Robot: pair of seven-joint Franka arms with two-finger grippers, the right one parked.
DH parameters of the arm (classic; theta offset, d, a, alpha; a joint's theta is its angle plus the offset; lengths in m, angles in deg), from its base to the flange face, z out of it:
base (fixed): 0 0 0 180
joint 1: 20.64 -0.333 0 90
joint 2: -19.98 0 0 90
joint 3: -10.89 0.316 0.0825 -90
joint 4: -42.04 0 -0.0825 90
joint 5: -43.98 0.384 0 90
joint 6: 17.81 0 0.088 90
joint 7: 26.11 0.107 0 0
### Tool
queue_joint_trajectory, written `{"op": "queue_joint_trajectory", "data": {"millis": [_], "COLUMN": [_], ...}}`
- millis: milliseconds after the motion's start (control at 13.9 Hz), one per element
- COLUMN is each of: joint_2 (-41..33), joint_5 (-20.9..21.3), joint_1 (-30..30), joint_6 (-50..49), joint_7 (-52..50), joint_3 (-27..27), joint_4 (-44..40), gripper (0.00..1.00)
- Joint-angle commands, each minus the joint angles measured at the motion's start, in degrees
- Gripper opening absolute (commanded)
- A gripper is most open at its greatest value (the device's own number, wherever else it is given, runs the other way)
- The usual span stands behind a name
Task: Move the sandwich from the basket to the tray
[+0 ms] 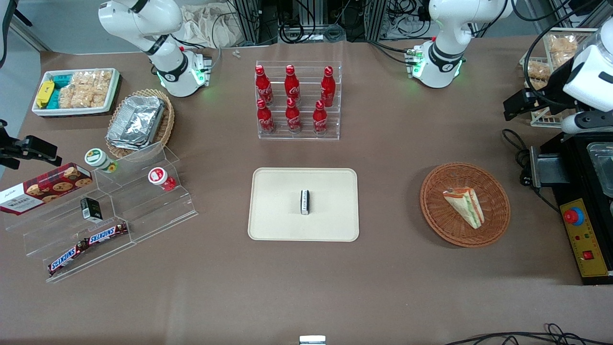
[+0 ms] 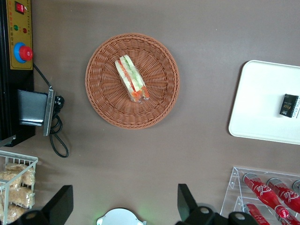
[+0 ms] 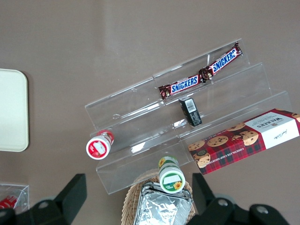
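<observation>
The left arm's gripper [image 2: 123,206], fingers spread wide, is hanging high above bare brown table [image 1: 392,201] with nothing lying between the round reddish-brown wicker basket [image 1: 493,225] and the flat cream-beige tray [image 1: 278,215]. A small black-and-white box [image 1: 305,201] is occupying the tray's middle, leaving open surface around it. The clear acrylic rack of red bottles [image 1: 298,101] is standing farther from the front camera than the tray, and a black control box with a red button [image 1: 582,230] is crowding the table edge just beside the basket.
</observation>
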State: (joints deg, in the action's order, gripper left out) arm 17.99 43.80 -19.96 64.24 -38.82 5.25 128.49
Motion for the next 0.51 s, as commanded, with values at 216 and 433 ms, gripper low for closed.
{"op": "queue_joint_trajectory", "data": {"millis": [216, 433], "joint_2": [-0.6, -0.9], "joint_5": [0.9, 0.4], "joint_1": [-0.7, -1.6], "joint_6": [-1.0, -0.7], "joint_7": [-0.2, -1.8], "joint_3": [-0.9, -0.3], "joint_4": [-0.1, 1.7], "gripper": [1.00, 1.00]}}
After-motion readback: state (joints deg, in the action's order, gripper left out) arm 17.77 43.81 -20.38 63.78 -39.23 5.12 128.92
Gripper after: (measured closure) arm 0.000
